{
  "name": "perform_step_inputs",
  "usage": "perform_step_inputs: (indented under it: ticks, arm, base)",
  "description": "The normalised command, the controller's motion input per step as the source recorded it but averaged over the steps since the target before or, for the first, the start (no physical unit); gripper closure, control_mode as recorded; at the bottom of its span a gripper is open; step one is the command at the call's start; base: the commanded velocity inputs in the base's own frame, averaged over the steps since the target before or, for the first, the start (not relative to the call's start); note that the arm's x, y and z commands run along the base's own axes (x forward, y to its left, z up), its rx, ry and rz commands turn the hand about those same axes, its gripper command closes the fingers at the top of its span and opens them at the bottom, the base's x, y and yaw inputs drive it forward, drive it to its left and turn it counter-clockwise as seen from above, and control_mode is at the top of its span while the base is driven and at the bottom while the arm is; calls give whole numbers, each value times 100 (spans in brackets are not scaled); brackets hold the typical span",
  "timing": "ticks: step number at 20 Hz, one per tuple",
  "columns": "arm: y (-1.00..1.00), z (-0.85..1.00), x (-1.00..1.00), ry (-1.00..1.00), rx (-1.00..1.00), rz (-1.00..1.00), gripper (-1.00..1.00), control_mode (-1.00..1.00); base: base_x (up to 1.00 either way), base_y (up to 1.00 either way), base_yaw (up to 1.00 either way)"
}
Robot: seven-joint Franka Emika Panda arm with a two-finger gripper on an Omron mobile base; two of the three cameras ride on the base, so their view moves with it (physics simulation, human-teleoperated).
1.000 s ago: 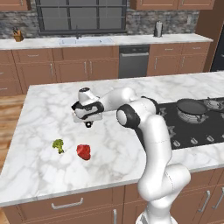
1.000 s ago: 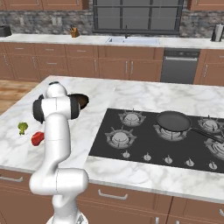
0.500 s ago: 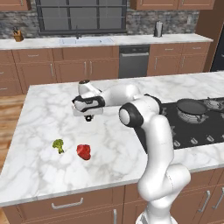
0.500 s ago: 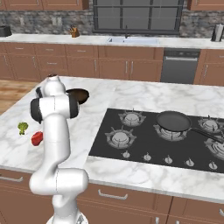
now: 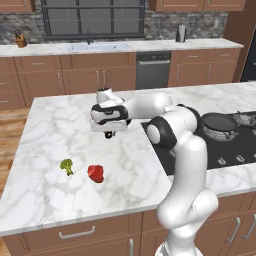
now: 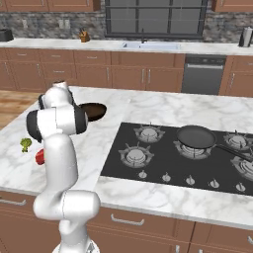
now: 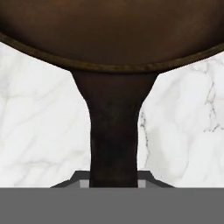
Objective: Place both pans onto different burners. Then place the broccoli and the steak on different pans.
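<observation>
On the marble island left of the cooktop (image 6: 197, 163), the gripper (image 5: 109, 131) is clamped tight on the handle (image 7: 114, 131) of the brown pan (image 6: 93, 110), which hangs just above the counter. A rigid, likely heavy skillet held so far from its bowl will probably want to droop, so the carry calls for a firm, level grip. The black pan (image 6: 196, 136) sits on a cooktop burner. Broccoli (image 5: 66, 165) and steak (image 5: 95, 173) lie near the island's front edge, well left of the cooktop.

Reached forward and left from the base, elbow bent high, forearm level. Gripper (image 5: 108, 134) pointed down, jaws closed tight on the handle of the brown pan (image 7: 114, 127).
</observation>
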Motion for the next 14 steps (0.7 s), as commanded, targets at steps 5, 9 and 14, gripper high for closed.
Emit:
perform_step_inputs:
  ticks: [5,9,14]
  arm:
    - [-53,0,-80,-5,1,-7,100,-100]
    - [-49,0,-76,-11,0,-6,100,-100]
    - [-54,1,-72,-5,3,-7,100,-100]
  base:
    - [0,0,0]
    - [0,0,0]
    - [0,0,0]
